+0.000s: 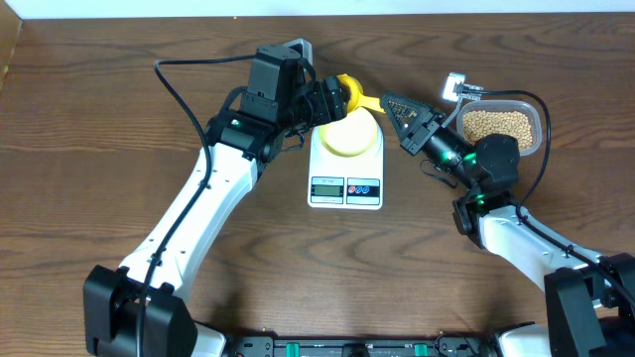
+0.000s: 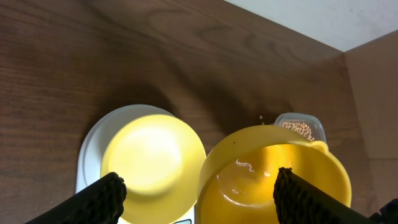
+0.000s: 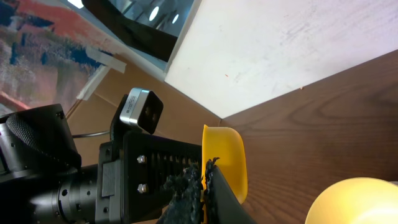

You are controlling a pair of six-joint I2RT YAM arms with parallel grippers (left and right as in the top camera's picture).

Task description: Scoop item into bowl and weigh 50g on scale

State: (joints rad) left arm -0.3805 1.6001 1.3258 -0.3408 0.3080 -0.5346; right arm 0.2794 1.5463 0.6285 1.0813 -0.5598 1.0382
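Observation:
The pale yellow bowl (image 1: 347, 135) (image 2: 152, 155) stands on the white scale (image 1: 344, 184) (image 2: 87, 149), and no beans show in it. A bright yellow scoop (image 1: 347, 95) (image 2: 273, 180) hangs at the bowl's far rim, its cup glossy and empty. My right gripper (image 1: 389, 103) (image 3: 205, 169) is shut on the scoop's handle. My left gripper (image 1: 333, 99) (image 2: 199, 180) is open. Its fingers stand wide apart, one over the bowl and one over the scoop's cup. The beans (image 1: 496, 123) (image 2: 297, 128) lie in a clear tub at the right.
The clear plastic tub (image 1: 536, 127) sits on the wooden table behind my right arm. The scale's display (image 1: 327, 187) and buttons face the table's front. A black cable loops from the left arm across the back left. The two arms' heads are close together over the scale.

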